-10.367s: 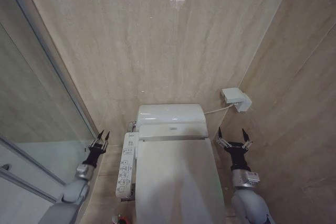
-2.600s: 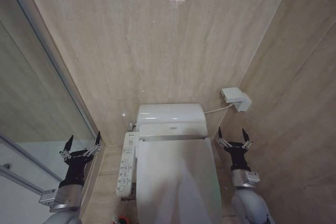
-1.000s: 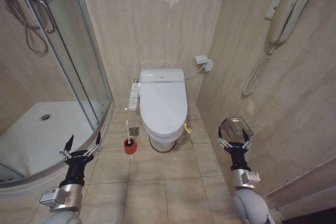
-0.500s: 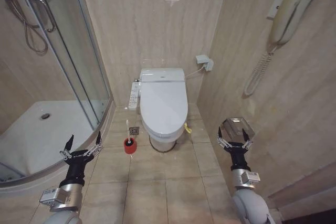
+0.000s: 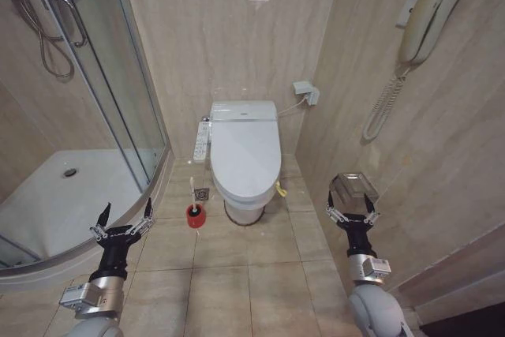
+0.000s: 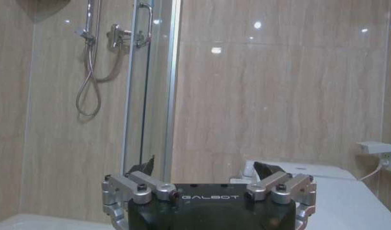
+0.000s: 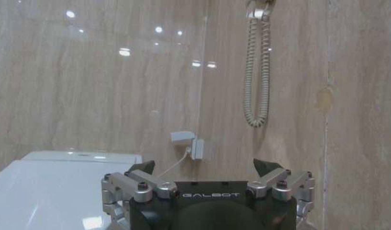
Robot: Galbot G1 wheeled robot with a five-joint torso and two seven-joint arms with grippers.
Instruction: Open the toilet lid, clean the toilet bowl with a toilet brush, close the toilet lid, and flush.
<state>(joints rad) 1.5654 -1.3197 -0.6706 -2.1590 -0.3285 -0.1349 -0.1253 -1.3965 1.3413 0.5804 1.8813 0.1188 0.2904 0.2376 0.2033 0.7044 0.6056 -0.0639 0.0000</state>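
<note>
1. The toilet lid (image 5: pixel 246 155) is down and shut over the toilet bowl (image 5: pixel 243 209), which stands against the back wall, centre of the head view. A side button panel (image 5: pixel 203 140) runs along the bowl's left flank.
2. A yellow strap (image 5: pixel 280 190) hangs at the lid's front right edge, near the floor.
3. The toilet brush (image 5: pixel 194 207) stands upright in its red holder on the floor tiles (image 5: pixel 245 274), just beside the bowl's base on the robot's left. Nothing touches it.
4. Left claw (image 5: pixel 122 217): raised in the lower left of the head view, gripper about level, fingers pointing forward toward the back wall. Fingers spread apart, holding nothing. It is well apart from the brush and bowl, in front of the curved shower tray (image 5: pixel 47 203).
5. Left wrist view: claw (image 6: pixel 206 171) fingers apart, shower hose (image 6: pixel 90 72) and glass door (image 6: pixel 150 81) beyond, part of the lid (image 6: pixel 348 201) at the side.
6. Right claw (image 5: pixel 352 203): raised in the lower right, same level pose, fingers spread and empty. It stands close to the right-hand wall, in front of a metal paper holder (image 5: pixel 353 187).
7. Right wrist view: claw (image 7: pixel 206 168) fingers apart, the lid (image 7: pixel 48 187) below, a wall socket box (image 7: pixel 192 146) and coiled phone cord (image 7: pixel 258 72) beyond.
8. A wall handset (image 5: pixel 426 13) hangs high on the right wall.
</note>
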